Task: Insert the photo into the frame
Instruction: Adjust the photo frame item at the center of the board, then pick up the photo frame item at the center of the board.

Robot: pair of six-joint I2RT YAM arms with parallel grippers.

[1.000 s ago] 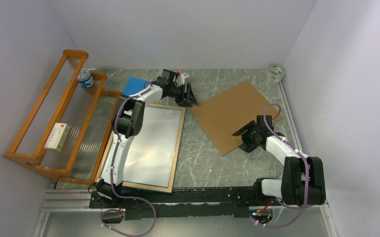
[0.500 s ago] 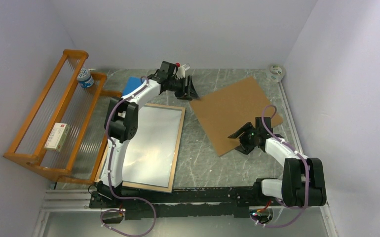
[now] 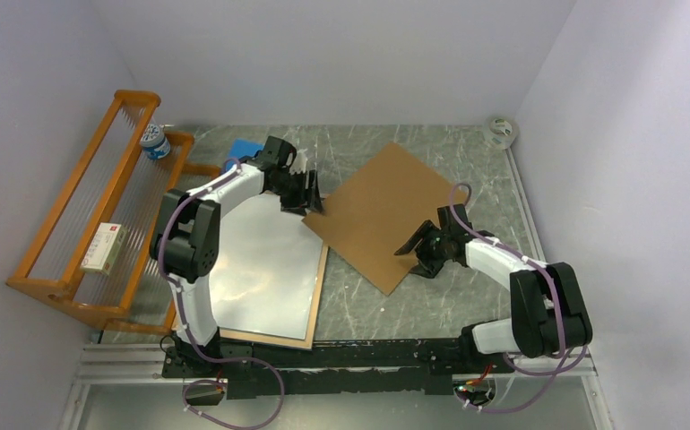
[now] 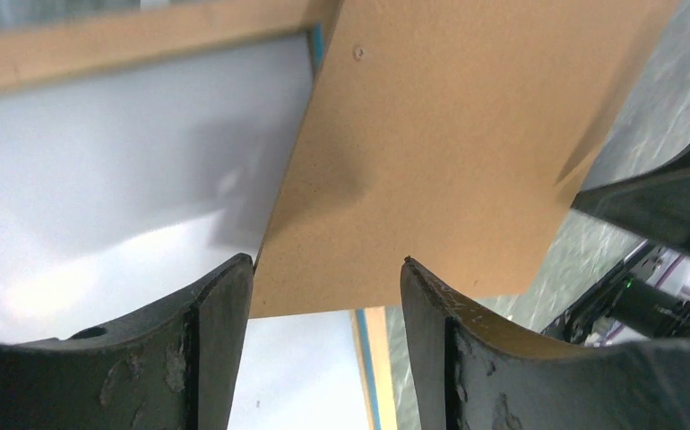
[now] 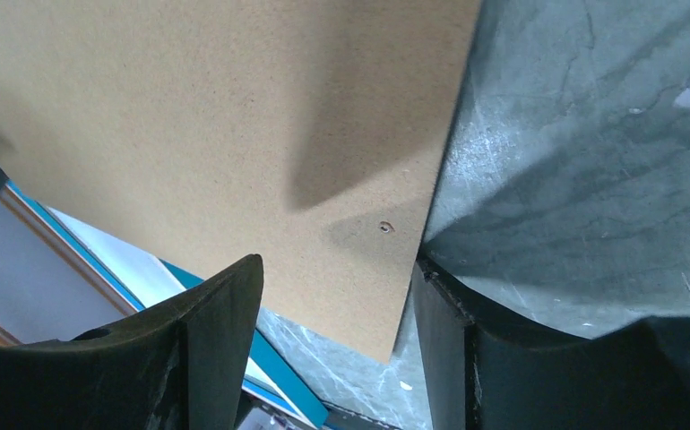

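Brown backing board lies flat on the grey tabletop, turned like a diamond, w/ me at two of its sides. My left pincer is at the board's left corner, fingers spread wide. In the left wrist view the board's near edge runs across the gap btw them and its corner touches one finger; nothing's clamped. My right pincer is at the near-right edge, also wide open. The right wrist view shows a board corner in the gap and the board's edge up against one finger, no squeeze on it either.

Frame lies flat, left of centre, light-wood back up, w/ a thin turquoise line at its inner edge in the left wrist view. The board's left corner overlaps the frame's far-right corner. Pale glossy sheet fills the frame opening; can't tell if that's glass or the photo face down. Orange rack stands to the frame's left, and a small blue pad lies just past the frame's far side.
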